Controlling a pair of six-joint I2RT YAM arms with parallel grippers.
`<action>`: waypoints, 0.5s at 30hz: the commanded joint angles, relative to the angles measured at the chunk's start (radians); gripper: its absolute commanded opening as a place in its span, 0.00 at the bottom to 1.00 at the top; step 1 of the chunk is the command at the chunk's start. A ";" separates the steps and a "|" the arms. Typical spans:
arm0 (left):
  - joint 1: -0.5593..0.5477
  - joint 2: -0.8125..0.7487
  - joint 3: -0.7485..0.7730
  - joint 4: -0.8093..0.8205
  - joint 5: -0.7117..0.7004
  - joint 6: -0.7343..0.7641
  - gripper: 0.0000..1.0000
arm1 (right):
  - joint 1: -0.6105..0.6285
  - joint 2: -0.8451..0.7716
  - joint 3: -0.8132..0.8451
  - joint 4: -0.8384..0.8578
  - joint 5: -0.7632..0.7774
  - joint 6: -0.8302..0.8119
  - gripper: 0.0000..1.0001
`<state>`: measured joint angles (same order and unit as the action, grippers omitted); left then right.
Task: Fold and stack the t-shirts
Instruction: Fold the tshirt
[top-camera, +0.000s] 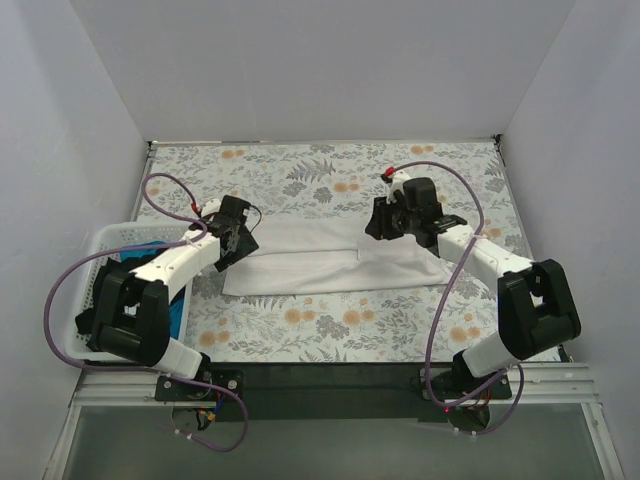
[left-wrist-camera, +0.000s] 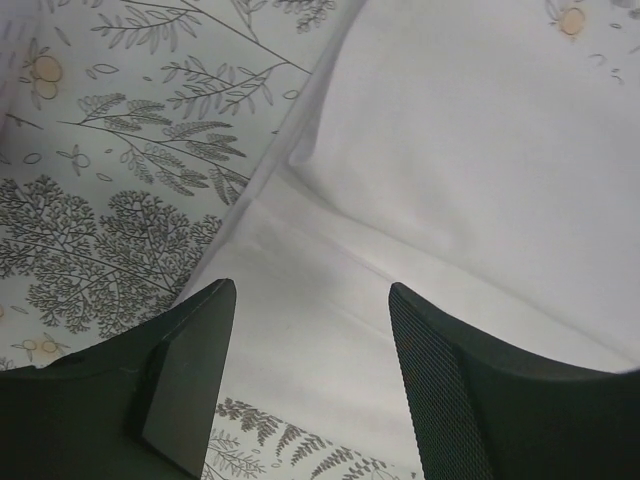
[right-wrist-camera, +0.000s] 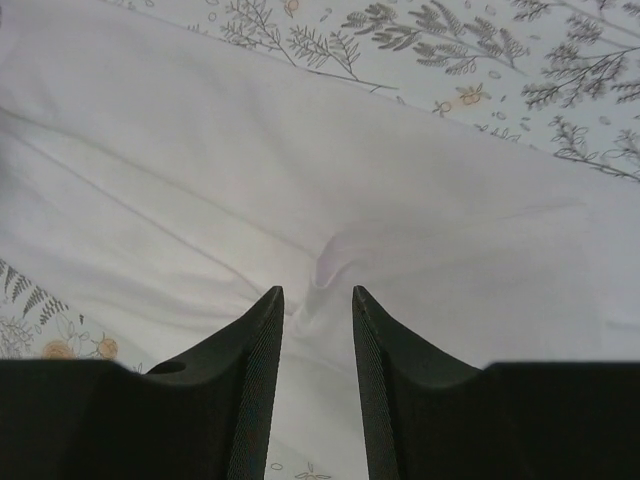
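Observation:
A white t-shirt (top-camera: 320, 262) lies on the floral tablecloth (top-camera: 300, 170) as a long flat band between my two arms. My left gripper (top-camera: 238, 240) hovers over the shirt's left end. In the left wrist view it (left-wrist-camera: 311, 288) is wide open and empty, with white cloth (left-wrist-camera: 450, 150) below it. My right gripper (top-camera: 385, 225) is over the right part of the shirt. In the right wrist view it (right-wrist-camera: 317, 290) is narrowly open. A small raised pucker of the white shirt (right-wrist-camera: 325, 262) lies below its tips, which do not clamp it.
A white slotted basket (top-camera: 108, 240) stands at the left edge under my left arm. Bright blue cloth (top-camera: 176, 312) and dark cloth (top-camera: 130, 262) show in it. Grey walls close in the back and both sides. The tablecloth continues behind and in front of the shirt.

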<state>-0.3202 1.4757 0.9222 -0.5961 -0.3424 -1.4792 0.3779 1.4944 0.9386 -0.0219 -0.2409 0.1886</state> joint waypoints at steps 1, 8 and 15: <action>0.004 0.029 0.012 -0.042 -0.101 -0.018 0.61 | 0.070 0.050 0.025 -0.050 0.158 0.044 0.41; 0.004 0.115 0.058 -0.051 -0.130 -0.020 0.56 | 0.144 0.145 0.088 -0.085 0.281 0.094 0.42; 0.004 0.162 0.078 -0.047 -0.124 -0.016 0.50 | 0.151 0.202 0.115 -0.079 0.264 0.103 0.40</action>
<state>-0.3180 1.6367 0.9665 -0.6434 -0.4294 -1.4891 0.5243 1.6772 1.0042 -0.1108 0.0010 0.2775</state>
